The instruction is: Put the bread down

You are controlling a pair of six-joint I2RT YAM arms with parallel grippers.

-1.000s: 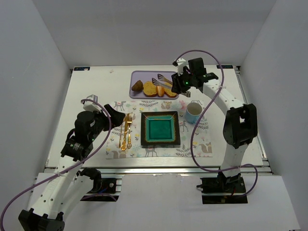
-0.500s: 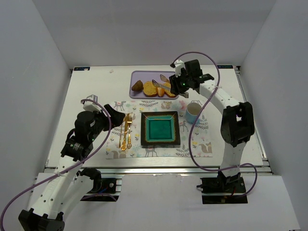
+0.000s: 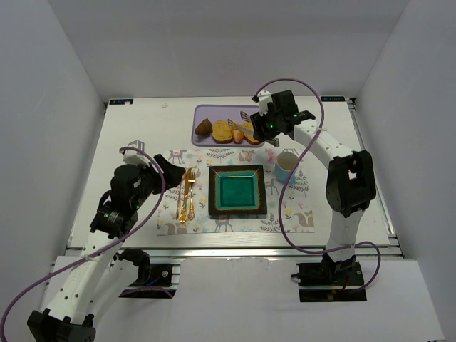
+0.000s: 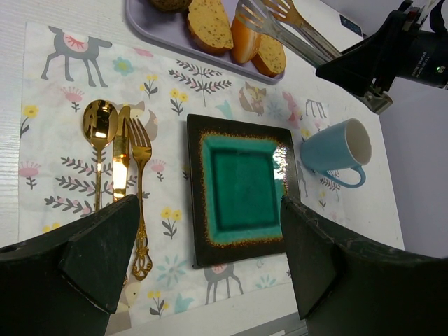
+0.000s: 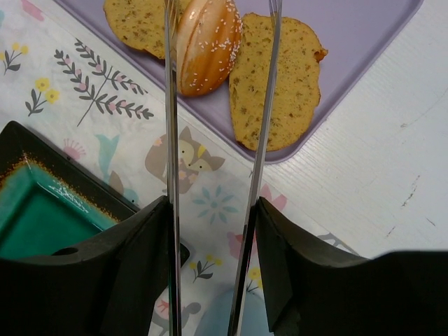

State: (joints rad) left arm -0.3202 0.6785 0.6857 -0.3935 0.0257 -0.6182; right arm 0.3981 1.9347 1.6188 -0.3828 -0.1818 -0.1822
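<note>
The bread lies on a purple tray (image 3: 206, 112) at the back: a golden slice (image 3: 221, 130), an orange-red roll (image 3: 237, 135) and a second slice (image 3: 251, 136). In the right wrist view the roll (image 5: 208, 43) sits between two slices (image 5: 278, 77) (image 5: 136, 24). My right gripper (image 3: 267, 127) is shut on metal tongs (image 5: 170, 105), whose open arms straddle the roll and reach over the tray. My left gripper (image 3: 171, 173) is open and empty above the placemat's left side. A teal square plate (image 3: 237, 190) lies on the placemat.
A light blue cup (image 3: 286, 164) stands right of the plate. A gold spoon, knife and fork (image 3: 187, 194) lie left of it. A darker brown bread piece (image 3: 204, 127) sits at the tray's left end. White walls enclose the table.
My right gripper has moved down a little with the tongs, keeping their tips over the bread on the tray. The left arm has not moved.
</note>
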